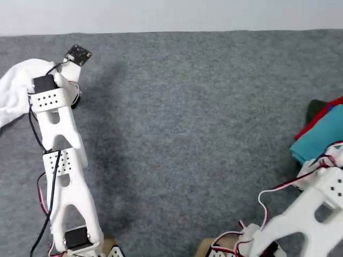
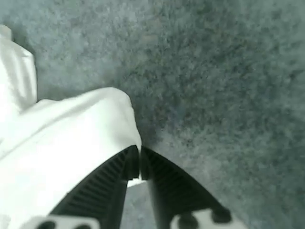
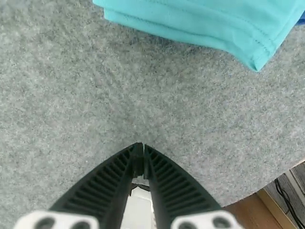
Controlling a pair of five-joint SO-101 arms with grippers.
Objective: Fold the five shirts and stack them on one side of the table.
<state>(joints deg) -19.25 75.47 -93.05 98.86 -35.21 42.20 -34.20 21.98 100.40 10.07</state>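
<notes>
At the far left edge of the bench [image 1: 187,134], a white shirt [image 1: 16,88] lies bunched in a loose heap on the grey felt surface. The left arm [image 1: 59,155] stretches up from the near edge to it, its wrist right over the shirt's inner side. In the left wrist view the left end effector [image 2: 139,155] has its two black ribbed jaws pressed together with no gap at the tips. The tips sit right at the hem of the white cloth, which spreads out beside and behind one jaw. Whether any fabric is caught between them cannot be told. The middle of the bench is bare grey felt. At the right edge lies a pile of shirts: a teal shirt [image 1: 321,136] on top, a red shirt [image 1: 321,115] showing as a strip beneath it, and a dark green shirt [image 1: 316,108] peeking out at the far side. The right arm [image 1: 305,214] comes in from the near right corner beside this pile. The right end effector [image 3: 139,148] is closed as well, jaws meeting at the tips and holding nothing, above the felt just short of the teal shirt's folded edge.
</notes>
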